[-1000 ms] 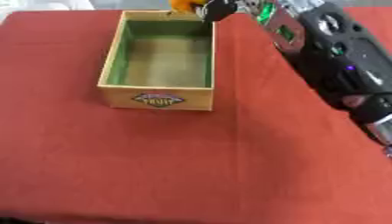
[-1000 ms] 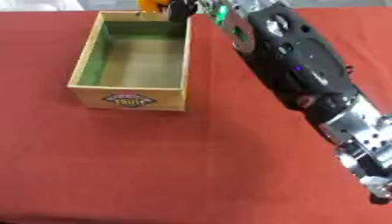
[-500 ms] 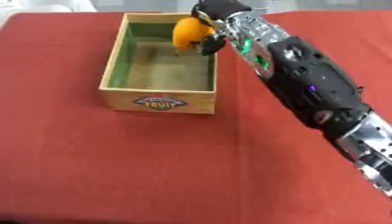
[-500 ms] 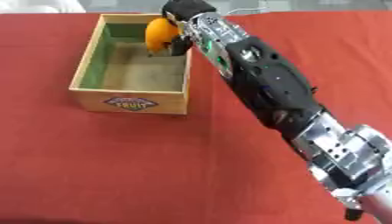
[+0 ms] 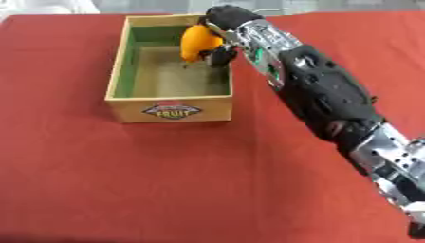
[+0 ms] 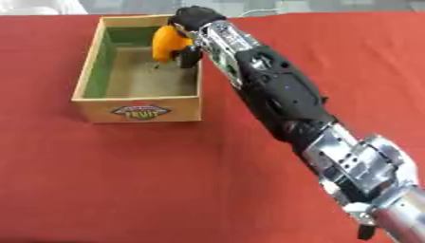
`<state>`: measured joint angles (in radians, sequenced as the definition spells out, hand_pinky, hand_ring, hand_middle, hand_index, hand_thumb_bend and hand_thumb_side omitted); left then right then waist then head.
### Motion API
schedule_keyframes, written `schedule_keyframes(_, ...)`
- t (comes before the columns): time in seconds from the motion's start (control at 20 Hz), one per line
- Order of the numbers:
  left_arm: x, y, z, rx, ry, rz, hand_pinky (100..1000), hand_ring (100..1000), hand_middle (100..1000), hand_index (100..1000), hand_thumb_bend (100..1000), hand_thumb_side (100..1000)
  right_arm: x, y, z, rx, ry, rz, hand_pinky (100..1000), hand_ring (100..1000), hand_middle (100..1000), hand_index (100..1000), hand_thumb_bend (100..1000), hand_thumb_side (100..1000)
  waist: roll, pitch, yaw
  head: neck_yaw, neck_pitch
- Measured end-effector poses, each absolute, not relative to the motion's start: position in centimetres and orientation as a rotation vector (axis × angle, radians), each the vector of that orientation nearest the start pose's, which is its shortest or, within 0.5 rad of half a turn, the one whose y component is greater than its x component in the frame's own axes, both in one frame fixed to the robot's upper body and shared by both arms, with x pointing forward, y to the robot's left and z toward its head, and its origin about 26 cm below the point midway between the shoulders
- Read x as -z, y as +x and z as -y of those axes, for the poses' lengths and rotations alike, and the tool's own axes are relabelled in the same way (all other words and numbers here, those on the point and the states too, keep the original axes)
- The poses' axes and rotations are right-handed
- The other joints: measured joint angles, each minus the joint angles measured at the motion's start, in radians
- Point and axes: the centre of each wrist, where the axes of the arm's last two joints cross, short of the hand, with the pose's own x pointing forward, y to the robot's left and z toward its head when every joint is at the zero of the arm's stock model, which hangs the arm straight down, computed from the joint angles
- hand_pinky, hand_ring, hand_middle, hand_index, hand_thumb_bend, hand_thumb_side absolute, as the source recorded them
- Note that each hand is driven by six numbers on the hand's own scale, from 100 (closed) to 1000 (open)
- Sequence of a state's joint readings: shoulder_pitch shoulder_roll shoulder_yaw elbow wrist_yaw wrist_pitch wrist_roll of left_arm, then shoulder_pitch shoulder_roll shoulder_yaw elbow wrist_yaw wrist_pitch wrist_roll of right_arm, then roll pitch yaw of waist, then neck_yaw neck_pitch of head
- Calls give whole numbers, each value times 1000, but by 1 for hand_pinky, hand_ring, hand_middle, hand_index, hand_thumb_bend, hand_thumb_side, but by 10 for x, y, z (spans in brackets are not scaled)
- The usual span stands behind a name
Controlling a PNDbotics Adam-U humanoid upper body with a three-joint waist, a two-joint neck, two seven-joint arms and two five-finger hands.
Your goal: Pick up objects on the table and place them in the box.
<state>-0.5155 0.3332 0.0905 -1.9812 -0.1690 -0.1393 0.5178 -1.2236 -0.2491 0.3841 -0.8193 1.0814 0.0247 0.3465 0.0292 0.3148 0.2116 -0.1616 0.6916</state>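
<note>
red table [image 5: 83,180]; right hand [image 5: 222,29] grasps an orange object [image 5: 199,42] over the box [image 5: 120,80]

Tablecloth [image 5: 124,180]: red fabric covering the whole work surface; it runs to the left, right and lower borders of both views; faint creases show across its near part.
Floor [image 6: 348,4]: a grey strip beyond the far edge of the cloth, along the top of both views.
White object [image 5: 41,7]: pale and rounded, at the top left corner beyond the cloth; only partly in view; what it is cannot be told.
Thin line [image 5: 270,10]: a pale wire-like streak at the far edge of the cloth; its ends cannot be made out.
</note>
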Motion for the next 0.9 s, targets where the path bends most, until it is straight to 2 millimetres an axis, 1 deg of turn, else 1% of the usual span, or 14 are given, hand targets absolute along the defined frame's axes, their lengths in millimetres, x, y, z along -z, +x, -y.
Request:
schedule_keyframes(0.05, -267, 314, -262, 307, -720, -3426, 605, 633, 704, 841, 150, 915, -247, 493, 124, -1678, -1121, 1391, 797, 866, 802, 998, 100, 512, 0, 0, 0, 0, 0)
schedule_keyframes(0.1, -267, 314, -262, 307, -720, -3426, 605, 633, 704, 841, 149, 915, -248, 493, 124, -1680, -1123, 1391, 800, 870, 810, 1000, 100, 561, 0, 0, 0, 0, 0)
schedule_keyframes(0.15, -267, 314, -262, 307, -720, -3426, 605, 633, 704, 841, 149, 915, -248, 493, 124, -1680, -1124, 1391, 802, 874, 818, 1000, 134, 599, 0, 0, 0, 0, 0)
schedule_keyframes(0.2, -267, 314, -262, 307, -720, -3426, 605, 633, 704, 841, 150, 915, -249, 493, 123, -1678, -1123, 1393, 803, 876, 821, 1000, 161, 614, 0, 0, 0, 0, 0)
schedule_keyframes(0.25, -267, 314, -262, 307, -720, -3426, 605, 633, 704, 841, 150, 915, -249, 493, 122, -1677, -1123, 1393, 809, 885, 835, 1000, 237, 641, 0, 0, 0, 0, 0)
schedule_keyframes(0.3, -267, 314, -262, 307, -720, -3426, 605, 633, 704, 841, 150, 915, -249, 493, 122, -1677, -1125, 1393, 811, 889, 841, 1000, 282, 659, -1, 0, 0, -1, 0)
schedule_keyframes(0.4, -267, 314, -262, 307, -720, -3426, 605, 633, 704, 841, 149, 915, -250, 493, 120, -1678, -1130, 1388, 812, 891, 844, 1000, 305, 665, -1, 0, 0, -2, 0)
schedule_keyframes(0.5, -267, 314, -262, 307, -720, -3426, 605, 632, 704, 841, 149, 915, -250, 493, 119, -1688, -1131, 1381, 817, 899, 857, 1000, 354, 684, -1, 0, 0, -3, 0)
schedule_keyframes(0.55, -267, 314, -262, 307, -720, -3427, 605, 633, 704, 841, 149, 915, -252, 493, 117, -1695, -1133, 1377, 817, 899, 857, 1000, 358, 685, -1, 0, -1, -3, 1)
schedule_keyframes(0.6, -267, 314, -262, 307, -720, -3427, 605, 633, 703, 841, 150, 915, -253, 493, 116, -1704, -1137, 1373, 821, 905, 865, 1000, 404, 712, -2, 0, -1, -3, 1)
schedule_keyframes(0.65, -267, 314, -262, 307, -721, -3427, 605, 633, 704, 841, 149, 915, -255, 493, 116, -1711, -1140, 1367, 822, 907, 868, 1000, 432, 722, -3, -1, -2, -3, 1)
schedule_keyframes(0.7, -267, 314, -262, 306, -721, -3427, 605, 633, 704, 841, 149, 915, -256, 492, 115, -1719, -1144, 1360, 822, 907, 868, 1000, 432, 722, -4, -1, -3, -3, 1)
schedule_keyframes(0.75, -267, 314, -262, 306, -721, -3427, 605, 633, 704, 841, 150, 915, -258, 492, 115, -1726, -1147, 1355, 835, 925, 892, 1000, 485, 743, -5, -1, -3, -3, 1)
schedule_keyframes(0.9, -267, 314, -262, 306, -722, -3428, 605, 633, 704, 841, 150, 915, -259, 492, 114, -1747, -1149, 1331, 836, 926, 895, 1000, 496, 748, -6, -3, -4, -3, 1)
